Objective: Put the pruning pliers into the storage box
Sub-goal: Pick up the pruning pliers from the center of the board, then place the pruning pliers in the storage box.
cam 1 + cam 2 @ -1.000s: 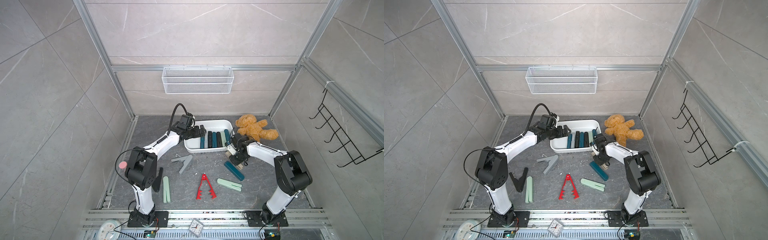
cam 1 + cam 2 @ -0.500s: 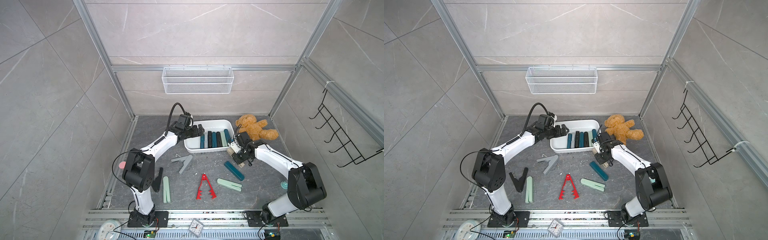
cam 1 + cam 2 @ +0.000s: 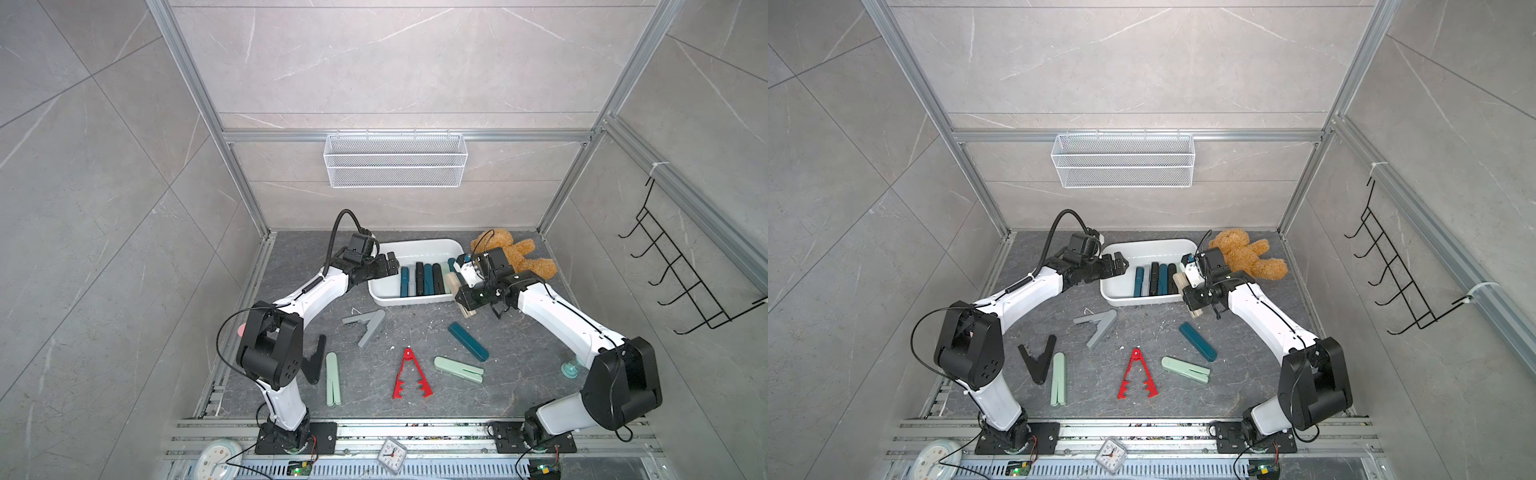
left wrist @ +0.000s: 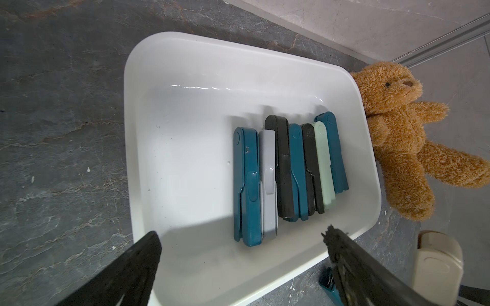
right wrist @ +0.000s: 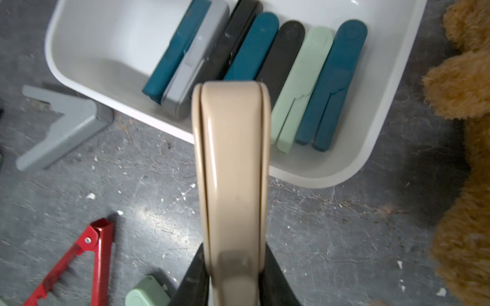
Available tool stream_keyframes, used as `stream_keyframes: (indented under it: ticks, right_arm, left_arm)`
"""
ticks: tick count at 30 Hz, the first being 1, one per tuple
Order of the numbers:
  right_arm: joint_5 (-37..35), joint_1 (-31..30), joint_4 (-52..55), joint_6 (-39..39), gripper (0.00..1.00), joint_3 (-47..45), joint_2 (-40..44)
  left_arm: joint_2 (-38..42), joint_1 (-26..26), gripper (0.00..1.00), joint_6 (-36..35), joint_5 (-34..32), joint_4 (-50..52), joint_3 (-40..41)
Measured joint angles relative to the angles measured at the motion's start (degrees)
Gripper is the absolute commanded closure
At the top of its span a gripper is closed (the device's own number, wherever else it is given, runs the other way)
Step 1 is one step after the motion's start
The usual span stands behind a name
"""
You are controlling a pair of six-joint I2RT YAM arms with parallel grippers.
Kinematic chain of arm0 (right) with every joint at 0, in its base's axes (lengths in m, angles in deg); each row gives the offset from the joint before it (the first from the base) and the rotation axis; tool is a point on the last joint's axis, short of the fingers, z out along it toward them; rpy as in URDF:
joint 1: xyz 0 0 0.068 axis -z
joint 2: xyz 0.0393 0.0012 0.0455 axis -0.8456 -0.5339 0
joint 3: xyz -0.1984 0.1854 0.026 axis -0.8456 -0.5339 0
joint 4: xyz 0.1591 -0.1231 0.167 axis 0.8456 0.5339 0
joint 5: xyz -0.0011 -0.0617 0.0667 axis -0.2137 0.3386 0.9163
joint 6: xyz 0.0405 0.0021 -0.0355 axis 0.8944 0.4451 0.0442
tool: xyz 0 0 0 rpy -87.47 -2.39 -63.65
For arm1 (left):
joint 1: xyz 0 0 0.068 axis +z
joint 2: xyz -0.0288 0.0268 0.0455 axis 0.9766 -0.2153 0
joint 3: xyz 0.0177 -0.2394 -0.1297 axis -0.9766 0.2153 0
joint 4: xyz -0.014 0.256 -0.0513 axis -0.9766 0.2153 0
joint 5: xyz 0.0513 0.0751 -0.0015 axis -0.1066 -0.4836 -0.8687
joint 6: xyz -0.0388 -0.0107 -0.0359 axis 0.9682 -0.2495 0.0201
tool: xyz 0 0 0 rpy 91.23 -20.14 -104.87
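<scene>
The storage box (image 3: 419,248) (image 3: 1148,248), a white shallow tub, stands at the back middle of the floor. Several pruning pliers (image 3: 424,279) (image 4: 281,169) in teal, grey, black and mint lie side by side in its right half. My right gripper (image 5: 233,270) (image 3: 461,297) is shut on beige pliers (image 5: 233,159) (image 3: 1179,277), held over the box's near right rim. My left gripper (image 4: 241,233) (image 3: 390,264) is open and holds nothing, over the box's left end. On the floor lie grey V-shaped pliers (image 3: 368,326), black (image 3: 316,361), mint (image 3: 333,384), red toothed (image 3: 409,376), mint (image 3: 459,369) and teal (image 3: 467,340).
A brown teddy bear (image 3: 515,255) lies against the box's right end. A white wire basket (image 3: 395,160) hangs on the back wall and a black hook rack (image 3: 685,282) on the right wall. Two clocks (image 3: 390,453) (image 3: 218,457) sit at the front rail.
My right gripper has risen with the beige pliers and moved toward the box's right end, its elbow swinging out to the right. The left gripper has barely moved.
</scene>
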Motion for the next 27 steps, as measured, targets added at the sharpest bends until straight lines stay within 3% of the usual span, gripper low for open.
stream_keyframes:
  ticks: [13,27]
  right_arm:
    - [4.2,-3.7,-6.4,17.1,0.86,13.3,-12.2]
    - [-0.1,-13.6,-12.0,35.1,0.83,29.9,-31.0]
  left_arm:
    - [2.7,2.4,0.0,0.3,-3.4,-0.4,4.1]
    - [3.6,4.5,0.0,1.8,-4.6,-0.2,7.4]
